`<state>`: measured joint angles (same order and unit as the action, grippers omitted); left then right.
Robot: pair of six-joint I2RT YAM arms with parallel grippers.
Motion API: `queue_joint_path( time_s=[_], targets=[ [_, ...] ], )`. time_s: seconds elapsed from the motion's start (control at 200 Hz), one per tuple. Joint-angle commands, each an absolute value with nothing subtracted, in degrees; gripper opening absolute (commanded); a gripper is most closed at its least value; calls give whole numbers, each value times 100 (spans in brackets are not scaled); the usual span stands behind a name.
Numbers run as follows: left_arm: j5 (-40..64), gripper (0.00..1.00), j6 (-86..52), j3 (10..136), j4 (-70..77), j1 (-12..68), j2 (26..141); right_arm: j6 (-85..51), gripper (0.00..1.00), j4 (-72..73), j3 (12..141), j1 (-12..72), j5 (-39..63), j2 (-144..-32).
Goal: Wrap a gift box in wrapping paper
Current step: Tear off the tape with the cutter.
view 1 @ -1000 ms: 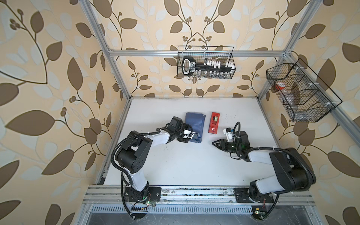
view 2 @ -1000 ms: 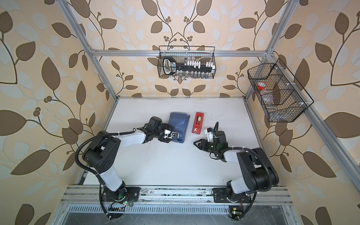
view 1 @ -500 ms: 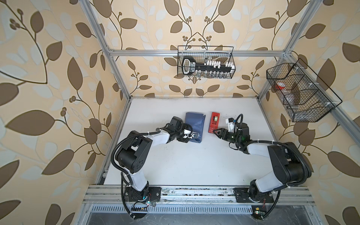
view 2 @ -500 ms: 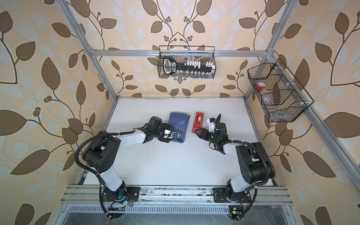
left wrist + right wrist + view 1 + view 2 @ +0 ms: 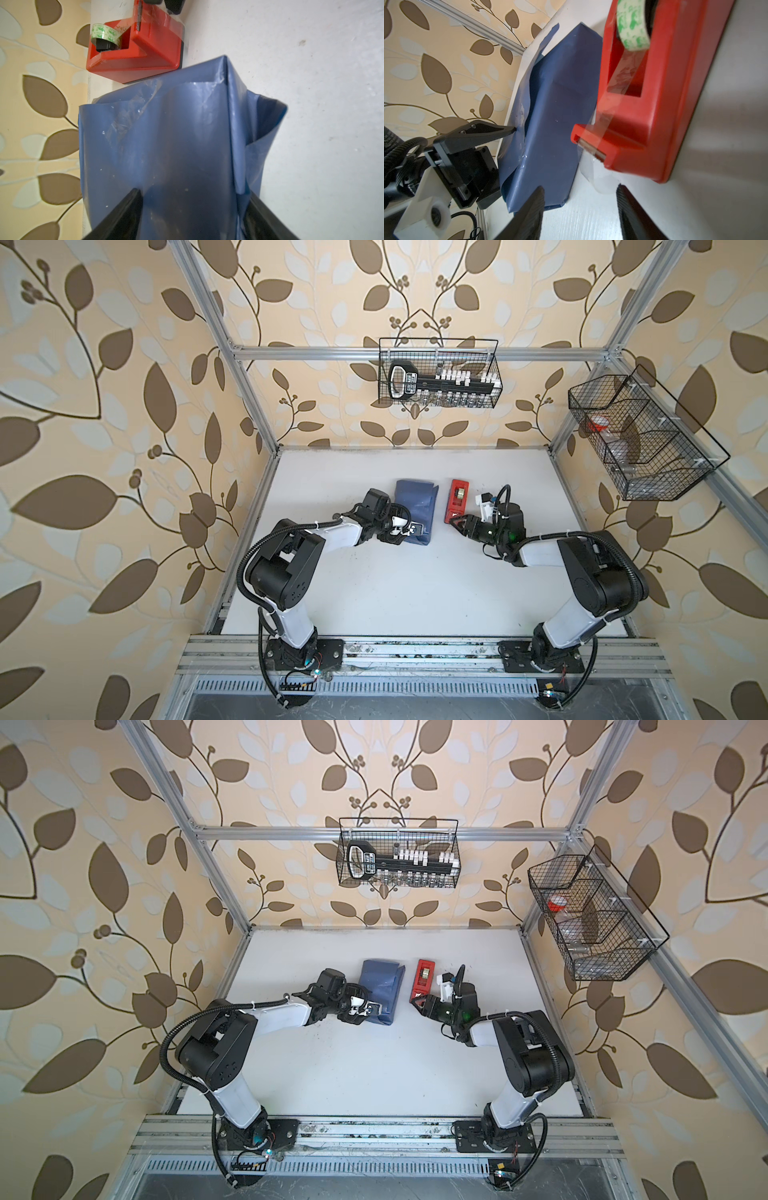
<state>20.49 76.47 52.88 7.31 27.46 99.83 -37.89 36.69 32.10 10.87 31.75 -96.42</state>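
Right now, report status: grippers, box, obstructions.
Left gripper braced wide on the wrapped gift box. Right gripper open at red tape dispenser's cutter, tape end loose. Nothing blocking.

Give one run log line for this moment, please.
left hand: around wrapped gift box | right hand: open, at tape dispenser cutter

Two robot arms, one blue wrapped parcel (image 5: pixel 417 506), one red tape dispenser (image 5: pixel 457 500), two wire baskets (image 5: pixel 436 344).

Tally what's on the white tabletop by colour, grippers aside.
Blue: 1, the paper-wrapped gift box, wrapping paper around it
Red: 1, the tape dispenser
Total: 2
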Motion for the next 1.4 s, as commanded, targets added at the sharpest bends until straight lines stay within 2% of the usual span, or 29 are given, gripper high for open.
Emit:
queue_joint_path(
  time_s=[0.0, 0.63, 0.895, 1.395],
  targets=[
    [1784, 76, 7632, 5184, -131, 2805, 10285, -3744, 56, 3974, 3375, 1121, 3103, -9794],
    [1792, 76, 7669, 5190, -158, 2804, 10296, -3720, 51, 4615, 3440, 1244, 2972, -10246],
    [1793, 76, 7666, 5177, -175, 2808, 10290, -3713, 43, 4776, 3401, 1252, 3076, -10336],
    [1768, 76, 7647, 5218, -199, 2813, 10326, -3880, 43, 5826, 2847, 1144, 3362, -10491]
  ],
)
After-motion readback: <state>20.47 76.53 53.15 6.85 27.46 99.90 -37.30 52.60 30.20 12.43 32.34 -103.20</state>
